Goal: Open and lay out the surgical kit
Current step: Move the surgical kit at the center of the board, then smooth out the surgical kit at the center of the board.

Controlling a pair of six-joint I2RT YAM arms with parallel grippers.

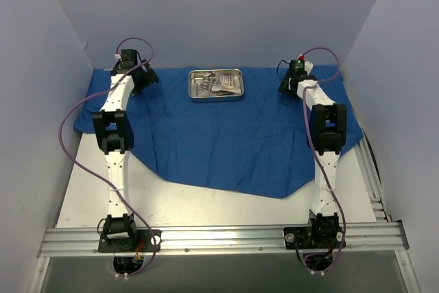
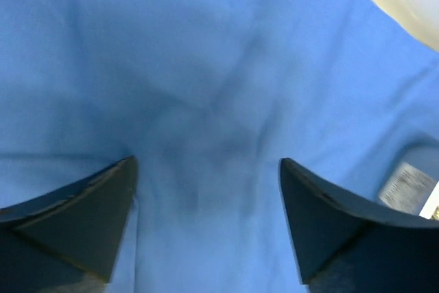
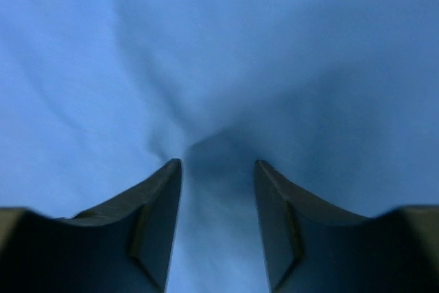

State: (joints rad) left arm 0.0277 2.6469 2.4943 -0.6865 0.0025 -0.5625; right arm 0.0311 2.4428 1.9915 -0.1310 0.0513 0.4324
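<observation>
One royal-blue cloth wrap (image 1: 226, 149) lies opened over the far half of the white worktop (image 1: 206, 205). One steel tray (image 1: 191, 87) sits on it at the middle of the far edge. Its contents (silvery instruments and a pale packet, jumbled) are too small to count. The two arms hide parts of the cloth's far corners. Near the far left corner, the left gripper (image 2: 206, 221) has its jaws spread wide over bare cloth, with a blurred label (image 2: 406, 190) cut off at the right. Near the far right corner, the right gripper (image 3: 218, 221) has its jaws parted less, and creases converge between them. Whether the tips touch the cloth is unclear.
</observation>
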